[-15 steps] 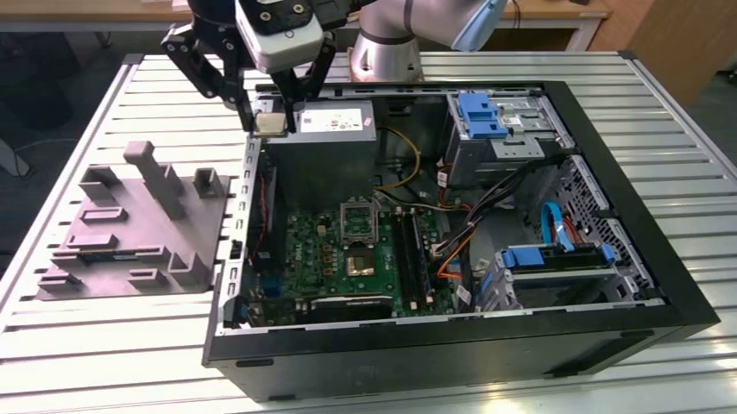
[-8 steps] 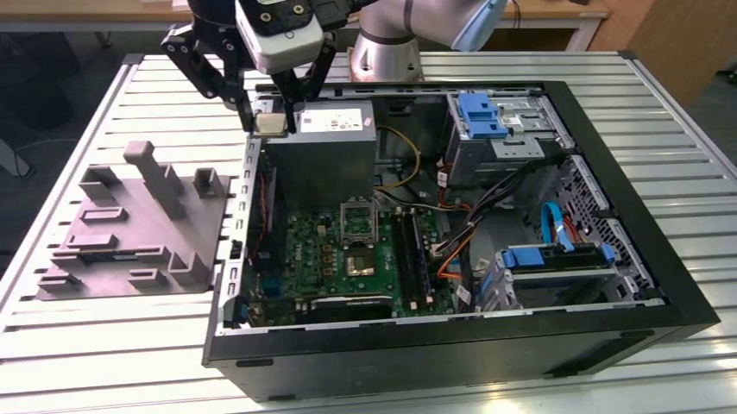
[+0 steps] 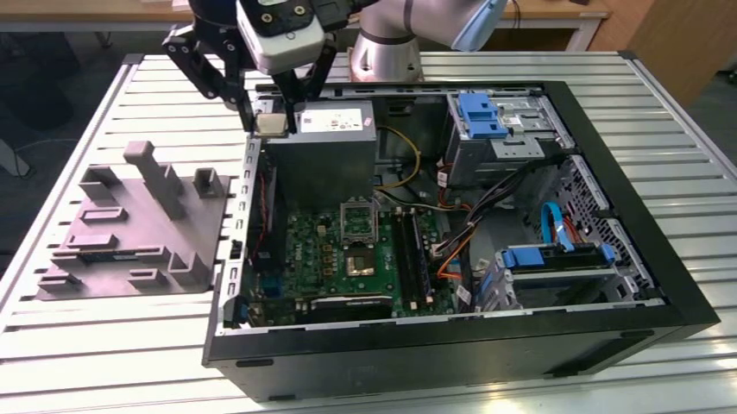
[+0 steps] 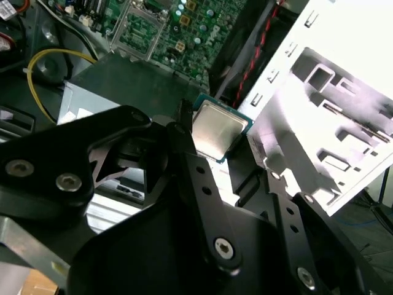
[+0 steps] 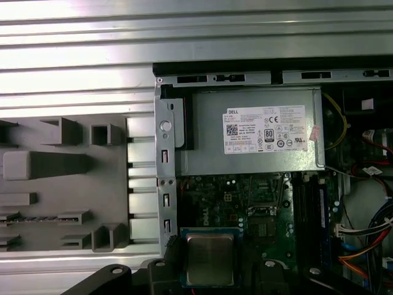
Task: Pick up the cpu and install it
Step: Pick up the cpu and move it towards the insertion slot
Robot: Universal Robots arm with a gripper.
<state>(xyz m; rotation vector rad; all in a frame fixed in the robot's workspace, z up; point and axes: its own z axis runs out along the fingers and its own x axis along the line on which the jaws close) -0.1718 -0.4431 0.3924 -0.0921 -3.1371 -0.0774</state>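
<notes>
Table: ribbed metal table (image 3: 103, 345), silver slats spreading out beneath the jaws
Beyond the jaws: pale wooden desk (image 3: 551, 12), brown wooden panel (image 3: 691, 43) off to its side
Floor: dark floor (image 3: 40, 82), far below the jaws
Light: bright, even sheen on the slats

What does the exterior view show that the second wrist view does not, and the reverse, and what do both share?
The exterior view adds the whole open computer case on the slatted table and its blue drive brackets. The second wrist view adds the thin rim of the cpu, seen close. Both share the gripper shut on the cpu, the power supply, the yellow cable and the green motherboard.
</notes>
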